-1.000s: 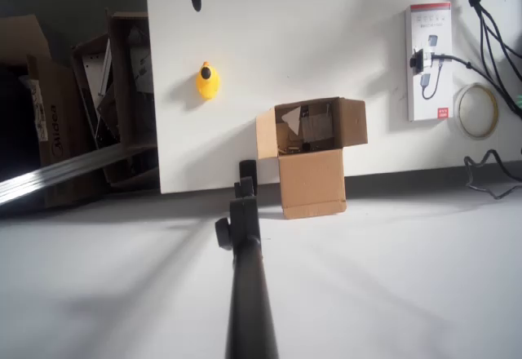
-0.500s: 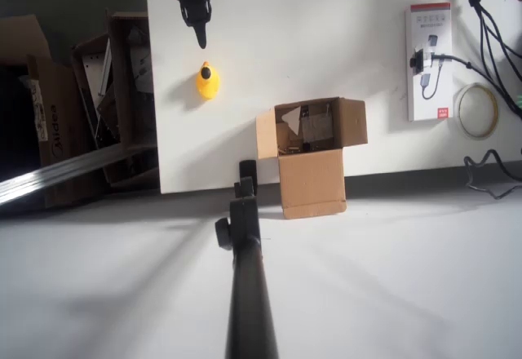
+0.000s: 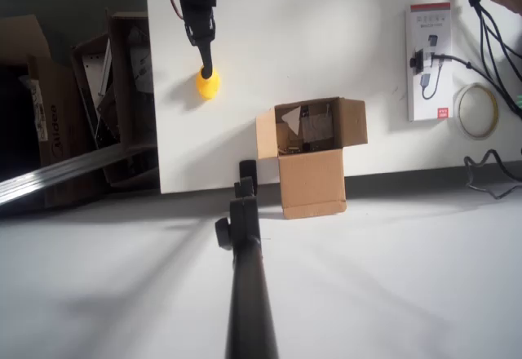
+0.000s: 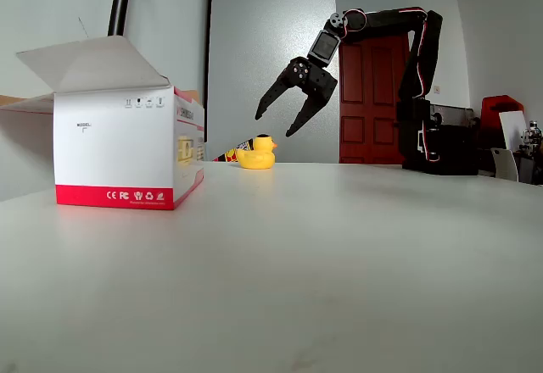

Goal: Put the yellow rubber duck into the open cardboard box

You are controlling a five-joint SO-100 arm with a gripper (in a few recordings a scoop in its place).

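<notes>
Cartons: darker brown cartons (image 3: 90, 106) are sitting off the table's left edge in the overhead view.
Gripper: the black gripper (image 4: 273, 126) is hanging in the air with its 2 fingers spread wide apart, holding nothing; in the fixed view its tips are pointing down just above and to the right of the duck, and in the overhead view its tip (image 3: 207, 72) is overlapping the duck's top end.
Duck: the yellow rubber duck (image 3: 207, 85) is sitting on the white table (image 3: 269, 33), up and to the left of the box, outside it; in the fixed view the duck (image 4: 256, 153) is standing upright.
Box: the open cardboard box (image 3: 311, 157) is standing at the table's near edge with flaps splayed out.
Packet: a white and red packet (image 3: 429, 61) is lying near the table's right side.
</notes>
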